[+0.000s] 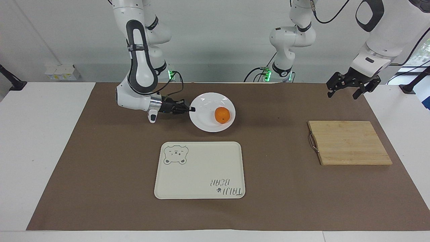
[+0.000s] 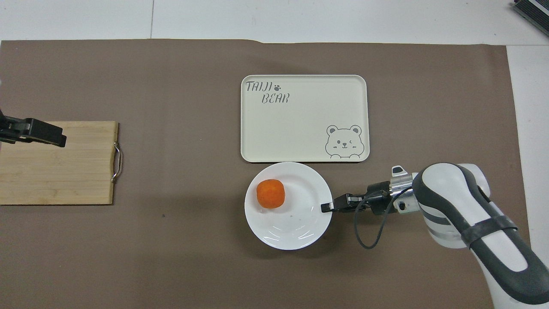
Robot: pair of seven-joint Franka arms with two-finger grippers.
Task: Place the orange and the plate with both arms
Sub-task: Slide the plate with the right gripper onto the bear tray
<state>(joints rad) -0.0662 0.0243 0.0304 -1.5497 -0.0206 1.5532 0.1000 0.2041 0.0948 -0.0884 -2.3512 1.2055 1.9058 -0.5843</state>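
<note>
The white plate (image 1: 203, 117) (image 2: 296, 227) is held by its rim at the right arm's end, where my right gripper (image 1: 191, 109) (image 2: 327, 207) is shut on it. It hangs slightly tilted just above the brown mat, beside the cream tray's edge nearest the robots. The orange (image 1: 222, 115) (image 2: 270, 194) lies in the plate, off-centre toward the left arm's end. My left gripper (image 1: 345, 93) (image 2: 45, 134) waits open in the air over the wooden board's end of the table, holding nothing.
A cream bear tray (image 1: 201, 171) (image 2: 300, 120) lies mid-table, farther from the robots than the plate. A wooden cutting board (image 1: 347, 143) (image 2: 55, 163) with a metal handle lies toward the left arm's end. A brown mat (image 1: 100, 168) covers the table.
</note>
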